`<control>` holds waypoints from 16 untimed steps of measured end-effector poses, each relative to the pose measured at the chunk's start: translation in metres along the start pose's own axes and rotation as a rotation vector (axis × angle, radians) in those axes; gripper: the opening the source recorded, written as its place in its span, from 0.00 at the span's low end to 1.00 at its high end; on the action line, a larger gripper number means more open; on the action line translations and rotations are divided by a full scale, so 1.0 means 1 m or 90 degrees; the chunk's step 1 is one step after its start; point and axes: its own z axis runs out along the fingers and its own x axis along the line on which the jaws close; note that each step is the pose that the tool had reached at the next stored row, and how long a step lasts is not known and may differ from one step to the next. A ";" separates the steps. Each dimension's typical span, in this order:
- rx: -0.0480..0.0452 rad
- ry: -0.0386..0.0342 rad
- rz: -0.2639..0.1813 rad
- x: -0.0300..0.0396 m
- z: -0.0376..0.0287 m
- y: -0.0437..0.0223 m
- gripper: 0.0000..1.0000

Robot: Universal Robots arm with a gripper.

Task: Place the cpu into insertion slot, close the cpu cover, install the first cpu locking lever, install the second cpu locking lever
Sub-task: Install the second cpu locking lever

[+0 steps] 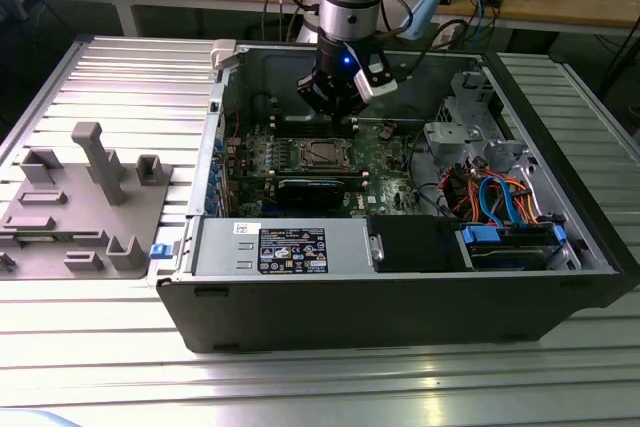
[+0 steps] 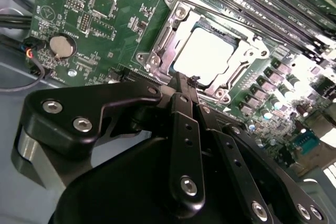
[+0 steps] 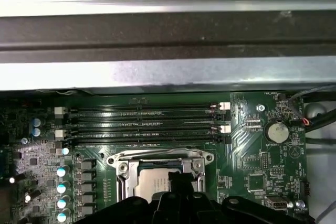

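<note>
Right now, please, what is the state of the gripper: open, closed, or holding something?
Gripper: closed, fingertips together, holding nothing visible, just above the edge of the cpu cover with the cpu seated inside.

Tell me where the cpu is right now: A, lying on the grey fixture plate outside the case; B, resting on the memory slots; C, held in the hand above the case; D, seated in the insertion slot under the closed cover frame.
D: in the second wrist view the cpu lies flat in the insertion slot, with the cpu cover framing it, and the hand sits just beside it.
</note>
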 end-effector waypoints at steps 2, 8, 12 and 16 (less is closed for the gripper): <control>0.0001 0.0000 0.000 -0.0001 -0.0068 0.0002 0.11; -0.0384 0.0010 0.001 -0.0003 -0.0094 -0.0066 0.11; -0.0401 0.0011 0.001 -0.0006 -0.0098 -0.0186 0.11; -0.0402 0.0011 0.001 -0.0010 -0.0102 -0.0319 0.11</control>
